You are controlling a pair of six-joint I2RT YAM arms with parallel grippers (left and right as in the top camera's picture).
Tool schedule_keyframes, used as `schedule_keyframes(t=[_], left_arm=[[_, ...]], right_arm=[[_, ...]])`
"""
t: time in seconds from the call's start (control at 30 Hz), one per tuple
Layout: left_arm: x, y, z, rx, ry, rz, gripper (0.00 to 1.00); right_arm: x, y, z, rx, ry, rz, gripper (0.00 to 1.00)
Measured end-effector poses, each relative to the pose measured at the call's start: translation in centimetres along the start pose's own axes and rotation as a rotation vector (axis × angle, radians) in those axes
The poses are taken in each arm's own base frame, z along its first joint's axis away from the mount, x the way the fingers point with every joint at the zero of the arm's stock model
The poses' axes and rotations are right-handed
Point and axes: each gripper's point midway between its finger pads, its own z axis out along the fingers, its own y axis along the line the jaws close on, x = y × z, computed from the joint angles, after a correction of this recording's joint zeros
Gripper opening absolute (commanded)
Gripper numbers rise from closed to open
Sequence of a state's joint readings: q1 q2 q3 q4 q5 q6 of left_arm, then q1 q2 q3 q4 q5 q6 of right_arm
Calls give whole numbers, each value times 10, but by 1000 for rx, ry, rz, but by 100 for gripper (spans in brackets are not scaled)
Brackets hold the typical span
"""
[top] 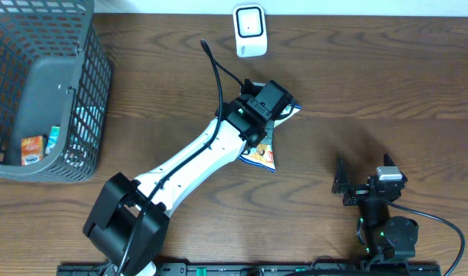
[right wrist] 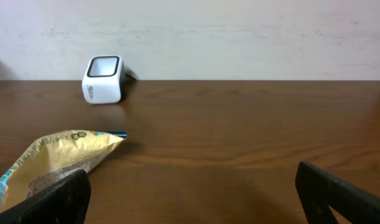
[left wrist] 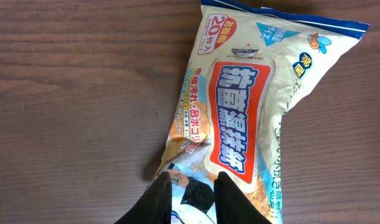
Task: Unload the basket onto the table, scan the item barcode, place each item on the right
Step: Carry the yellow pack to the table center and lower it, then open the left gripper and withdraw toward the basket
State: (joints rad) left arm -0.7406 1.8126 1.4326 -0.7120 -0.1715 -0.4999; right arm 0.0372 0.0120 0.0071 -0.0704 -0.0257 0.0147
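Dark wooden table (top: 372, 77) before a pale wall (right wrist: 240, 37): left hand (left wrist: 193, 182) nips the printed packet (left wrist: 252, 93), right hand (right wrist: 190, 186) gapes wide.

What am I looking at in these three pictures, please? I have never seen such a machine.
Two robot arms work at a wooden table. One picture looks down from above. The other two come from a camera on each arm's wrist. The left gripper pinches one end of a packet of wet wipes. The right gripper is open and holds nothing. Also on the table are a small white barcode scanner and a grey mesh basket with a few small items inside.
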Motion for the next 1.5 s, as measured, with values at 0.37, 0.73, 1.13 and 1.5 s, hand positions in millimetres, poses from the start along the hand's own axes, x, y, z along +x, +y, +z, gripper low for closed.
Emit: schedule_keyframes(t=[0.37,0.73,1.13,1.5], left_arm=[[0,0,0,1,-1,2,51],[0,-8,-12,65,6,-4,52],[-54,47,-110,141,-227,-163,62],[-79,143,-159,65,-375,-373,63]], right_arm=[[0,0,0,0,0,0,99],[0,0,0,0,0,0,99],[0,0,0,0,0,0,99],[0,0,0,0,0,0,99]])
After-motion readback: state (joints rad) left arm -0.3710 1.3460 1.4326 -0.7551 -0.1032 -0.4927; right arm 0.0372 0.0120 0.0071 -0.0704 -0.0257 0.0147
